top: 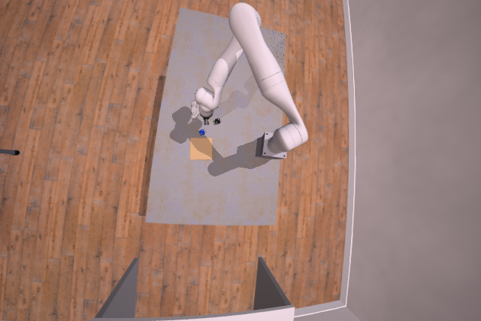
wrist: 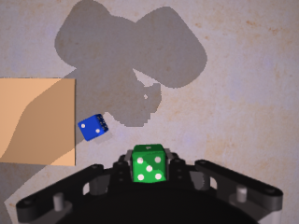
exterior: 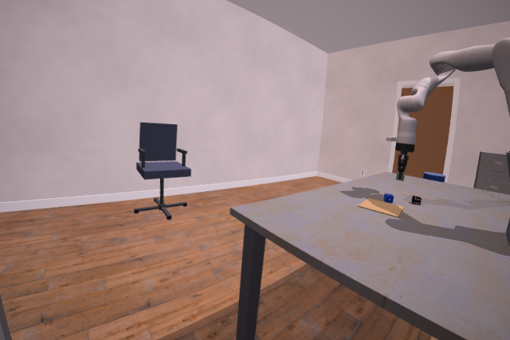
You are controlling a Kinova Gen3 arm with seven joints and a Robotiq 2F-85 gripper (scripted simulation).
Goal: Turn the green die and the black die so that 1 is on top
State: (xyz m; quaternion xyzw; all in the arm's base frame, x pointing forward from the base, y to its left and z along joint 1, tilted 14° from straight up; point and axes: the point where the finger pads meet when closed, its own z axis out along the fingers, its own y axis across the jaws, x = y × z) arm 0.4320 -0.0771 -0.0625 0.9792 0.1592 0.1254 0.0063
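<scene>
My gripper (top: pixel 206 121) (exterior: pixel 400 175) (wrist: pixel 149 158) points down, shut on the green die (wrist: pixel 149 169) and holding it above the table. The green die's 5 faces up toward the wrist camera; a single pip shows on its side at the top of that view. The blue die (top: pixel 201 131) (exterior: pixel 388 197) (wrist: pixel 92 127) lies on the table just outside the mat's edge, 2 on top. The black die (top: pixel 216 120) (exterior: pixel 416 200) lies on the table off the mat, outside the wrist view; its top is too small to read. The orange mat (top: pixel 196 154) (exterior: pixel 370 206) (wrist: pixel 61 89) lies flat.
The grey table (top: pixel 210 201) (exterior: pixel 329 224) bears the dice and mat. The arm's base (top: pixel 267 150) stands at the table's right edge in the top view. The black die is close beside the gripper in that view. Arm shadows cross the mat and table.
</scene>
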